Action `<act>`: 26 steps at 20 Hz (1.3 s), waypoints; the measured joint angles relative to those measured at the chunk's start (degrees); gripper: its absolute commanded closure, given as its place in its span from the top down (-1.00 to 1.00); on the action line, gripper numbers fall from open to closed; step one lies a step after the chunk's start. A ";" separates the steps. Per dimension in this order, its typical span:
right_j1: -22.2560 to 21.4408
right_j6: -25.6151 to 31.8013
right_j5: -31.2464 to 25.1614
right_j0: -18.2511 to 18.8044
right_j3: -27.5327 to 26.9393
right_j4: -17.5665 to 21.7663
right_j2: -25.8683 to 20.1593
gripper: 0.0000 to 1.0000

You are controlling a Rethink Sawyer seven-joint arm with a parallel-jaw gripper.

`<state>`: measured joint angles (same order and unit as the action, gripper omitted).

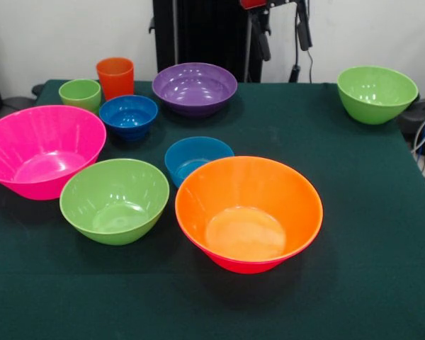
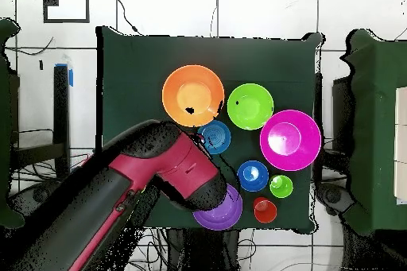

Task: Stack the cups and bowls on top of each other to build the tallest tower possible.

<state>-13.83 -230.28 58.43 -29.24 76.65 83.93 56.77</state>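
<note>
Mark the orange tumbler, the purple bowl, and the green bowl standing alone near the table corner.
orange tumbler [image 1: 115, 78]: front view, on its outer side wall.
purple bowl [image 1: 195, 83]: front view, on its inner floor.
lone green bowl [image 1: 376, 92]: front view, on its inner wall.

bowls, seven separate pieces showing: one pink bowl [image 1: 39, 149] [image 2: 290, 140], one orange bowl [image 1: 248, 212] [image 2: 192, 94] nested in second pink one, red-pink underside only, one purple bowl [image 1: 195, 88] [image 2: 226, 210], two green bowls [image 1: 115, 200] [image 2: 250, 106] [image 1: 376, 93], two small blue bowls [image 1: 128, 115] [image 2: 252, 175] [image 1: 196, 157] [image 2: 215, 135]. cups, two: orange tumbler [image 1: 115, 76] [image 2: 265, 210], light-green cup [image 1: 80, 93] [image 2: 280, 186].
</note>
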 measured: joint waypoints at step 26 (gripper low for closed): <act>0.05 0.01 0.00 8.86 2.62 6.87 0.01 1.00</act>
<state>-13.79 -230.27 58.43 -20.38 79.27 90.80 56.78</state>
